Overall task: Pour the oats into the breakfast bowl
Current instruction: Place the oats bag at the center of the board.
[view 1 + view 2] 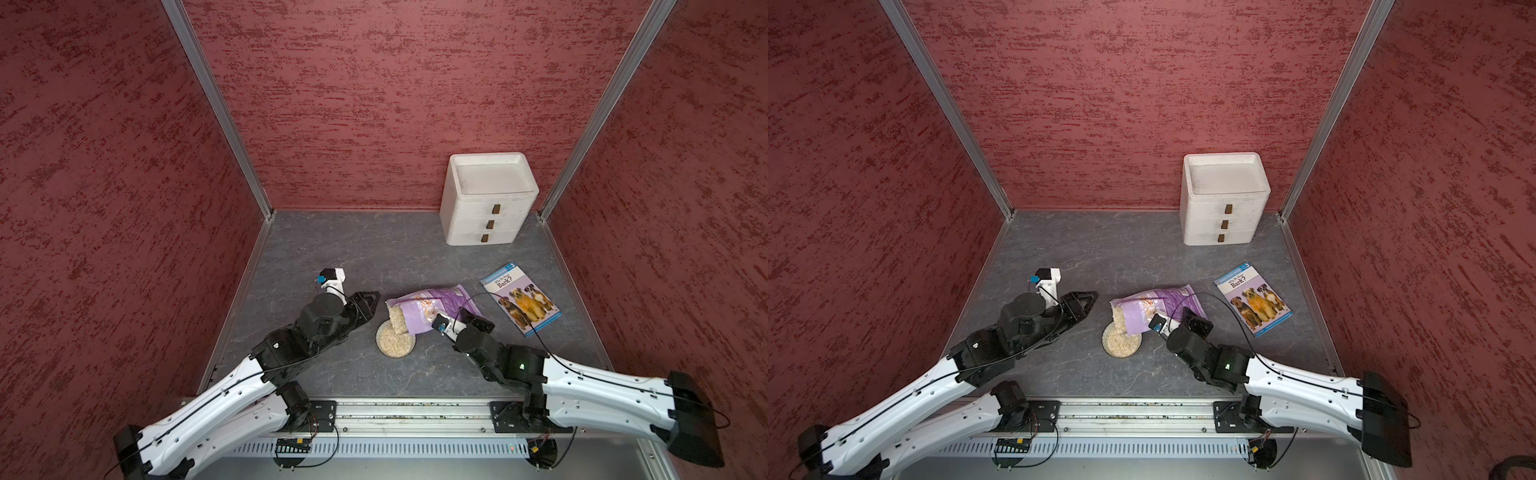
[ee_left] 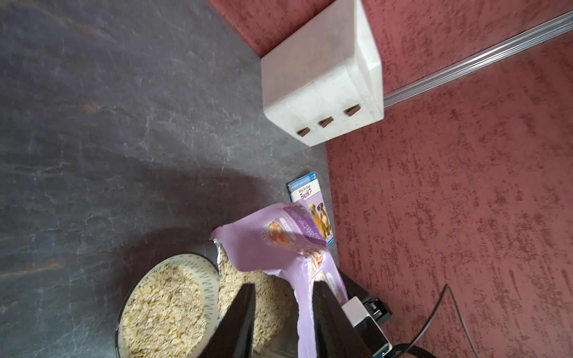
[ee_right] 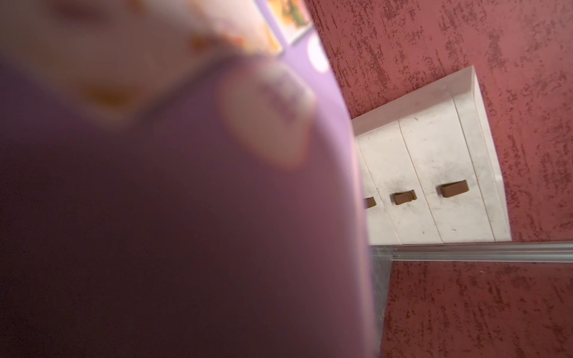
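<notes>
At lower centre in both top views, the lilac-purple foil pouch [image 1: 432, 309] tilts mouth-down over the small round white patterned bowl [image 2: 208, 279], which pale beige oats [image 1: 395, 345] nearly fill. The right gripper [image 1: 467, 313] jaws pinch the pouch's base; the left gripper [image 1: 373, 297] jaws stand spread, empty, beside its mouth.

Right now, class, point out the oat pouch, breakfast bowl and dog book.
oat pouch [image 1: 453, 297]: in a top view, on its purple front.
breakfast bowl [image 2: 208, 286]: left wrist view, on its patterned wall.
dog book [image 1: 525, 305]: in a top view, on its cover picture.
</notes>
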